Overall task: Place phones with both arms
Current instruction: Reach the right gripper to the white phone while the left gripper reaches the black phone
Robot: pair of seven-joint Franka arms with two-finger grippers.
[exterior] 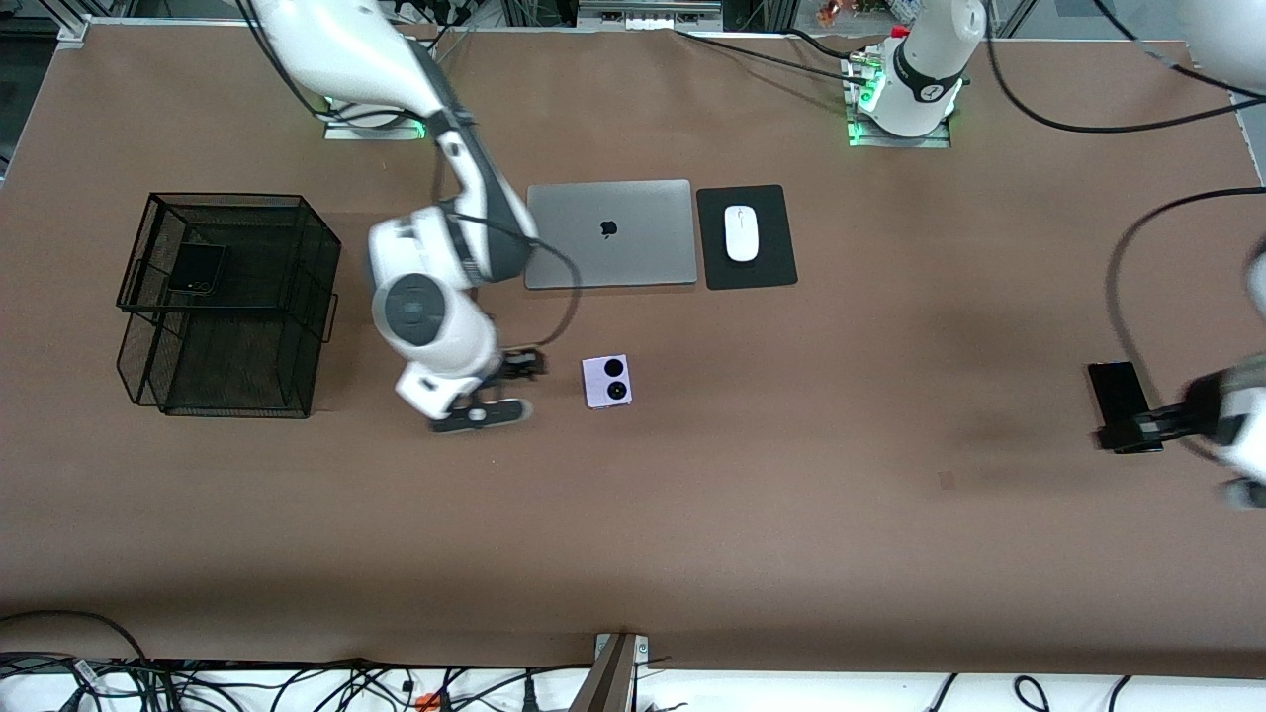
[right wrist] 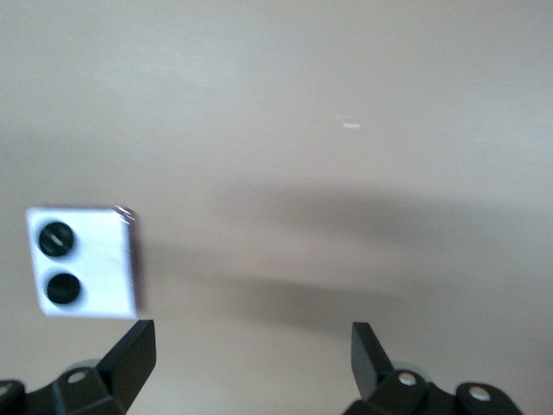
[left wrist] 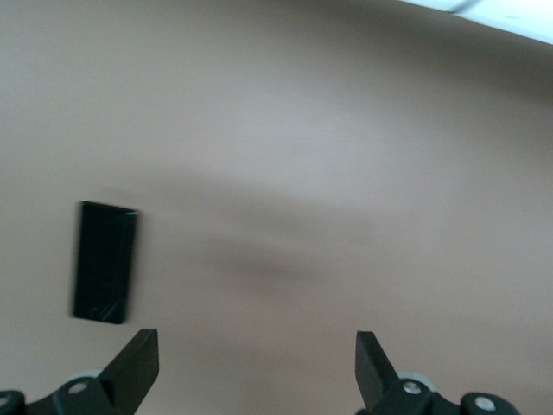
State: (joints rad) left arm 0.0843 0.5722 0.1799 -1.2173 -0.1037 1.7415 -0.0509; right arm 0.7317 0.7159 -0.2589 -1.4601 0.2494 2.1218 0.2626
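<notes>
- The lavender phone (exterior: 606,381) is lying flat on the table (exterior: 752,514), nearer the front camera than the laptop (exterior: 610,233), and just beside the right end effector (exterior: 499,388), toward the left arm's end of the table from it.
- In the right wrist view this phone (right wrist: 82,262) is sitting off to one side of the open fingers (right wrist: 130,350), not between them, so the right arm is needing a short sideways shift before any descent.
- The phone is nearly square, so its long axis is hardly mattering for the grip.
- The right arm is reaching out from its base, elbow bent, wrist low over the table, jaws standing wide apart and holding nothing.
- The black slab (exterior: 1118,391) is lying at the left arm's end of the table, long axis running toward the front camera.
- The left end effector (exterior: 1137,430) is hovering at the slab's nearer end, jaws spread wide and empty; in the left wrist view the slab (left wrist: 104,262) is lying off to one side of the fingers (left wrist: 134,363).
- The black flip phone (exterior: 196,268) is resting in the upper tier of the mesh basket (exterior: 287,326) at the right arm's end.
- Each arm is nearest its own phone.
</notes>
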